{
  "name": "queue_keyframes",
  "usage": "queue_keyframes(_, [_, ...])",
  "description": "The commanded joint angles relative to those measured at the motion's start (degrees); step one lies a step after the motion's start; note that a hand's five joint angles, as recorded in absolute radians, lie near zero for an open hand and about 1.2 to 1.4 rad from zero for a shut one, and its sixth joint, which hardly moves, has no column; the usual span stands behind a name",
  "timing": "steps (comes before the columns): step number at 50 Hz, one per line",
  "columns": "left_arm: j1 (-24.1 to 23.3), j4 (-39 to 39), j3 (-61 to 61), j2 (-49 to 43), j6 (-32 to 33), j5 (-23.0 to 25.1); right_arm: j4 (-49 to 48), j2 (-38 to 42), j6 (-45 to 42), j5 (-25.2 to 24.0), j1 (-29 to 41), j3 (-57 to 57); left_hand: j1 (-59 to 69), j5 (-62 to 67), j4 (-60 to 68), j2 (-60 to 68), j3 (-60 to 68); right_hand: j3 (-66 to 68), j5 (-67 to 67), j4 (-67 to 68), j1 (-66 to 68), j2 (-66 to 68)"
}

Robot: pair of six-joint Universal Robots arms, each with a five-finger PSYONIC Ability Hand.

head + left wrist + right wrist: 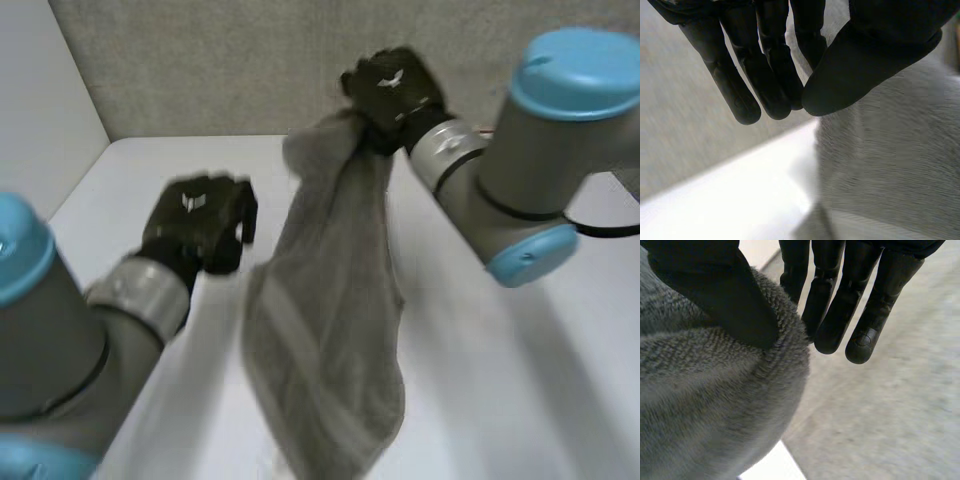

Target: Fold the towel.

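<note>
The towel (330, 320) hangs as a long grey drape, its lower end down by the near edge of the desk (530, 390), likely lifted so its own weight pulls it straight before folding. Just beside it, toward the desk's left edge, the left hand (200, 225) hovers with fingers curled nearly closed and nothing in them, probably placed to take a free corner. Farthest back, near the rear edge, the right hand (395, 90) pinches the towel's bunched top between thumb and fingers

Bright, diffuse light makes the white table (470, 400) glare and leaves soft shading in the folds of the towel (330, 330).
</note>
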Motion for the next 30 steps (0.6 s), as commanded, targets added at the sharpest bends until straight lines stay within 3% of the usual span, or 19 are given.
queue_keyframes(1, [-0.26, 5.21, 7.56, -7.07, 0.13, -0.07, 0.46, -8.66, 1.0, 0.53, -3.15, 15.95, -4.63, -5.55, -5.69, -5.72, -5.63, 12.54, 14.7, 12.0, 26.4, 13.21])
queue_keyframes(2, [-0.26, 5.22, 7.57, -7.08, 0.13, -0.07, 0.46, -8.67, 1.0, 0.53, -3.16, 15.97, -4.79, -5.71, -5.85, -5.88, -5.79, 12.54, 14.7, 12.0, 26.4, 13.21])
queue_keyframes(3, [-0.43, 6.18, 7.83, -8.21, 0.13, -0.07, 0.81, -9.28, 0.91, 0.27, -3.51, 18.06, -40.26, -41.18, -41.32, -41.35, -41.26, 12.54, 14.7, 12.0, 26.4, 13.21])
queue_keyframes(4, [-0.52, 6.88, 8.18, -9.79, -0.05, -0.16, 0.9, -9.98, 0.91, 0.18, -3.51, 19.74, -56.94, -57.86, -58.0, -58.02, -57.94, 12.54, 14.7, 12.0, 26.4, 13.21])
queue_keyframes(13, [-0.35, 9.26, 12.49, -20.61, -8.13, 1.16, 1.08, -16.05, 0.82, -1.67, -3.51, 23.53, -57.11, -58.02, -58.16, -58.19, -58.1, 12.54, 14.7, 12.0, 26.4, 13.21])
queue_keyframes(19, [-0.35, 8.12, 18.72, -30.18, -11.12, 10.37, 1.08, -20.61, 0.82, -2.37, -3.69, 25.29, -55.26, -56.18, -56.32, -56.35, -56.26, 12.54, 14.7, 12.0, 26.4, 13.21])
queue_keyframes(23, [-0.35, 7.33, 21.01, -33.27, -11.65, 12.15, 1.08, -22.38, 1.0, -2.19, -3.69, 25.99, -54.25, -55.16, -55.3, -55.33, -55.24, 12.54, 14.7, 12.0, 26.4, 13.21])
queue_keyframes(30, [-0.52, 4.34, 26.11, -38.19, -14.64, 12.59, 0.99, -26.68, 1.17, -2.02, -4.04, 28.63, -37.76, -38.68, -38.82, -38.85, -38.76, 12.54, 14.7, 12.0, 26.4, 13.21])
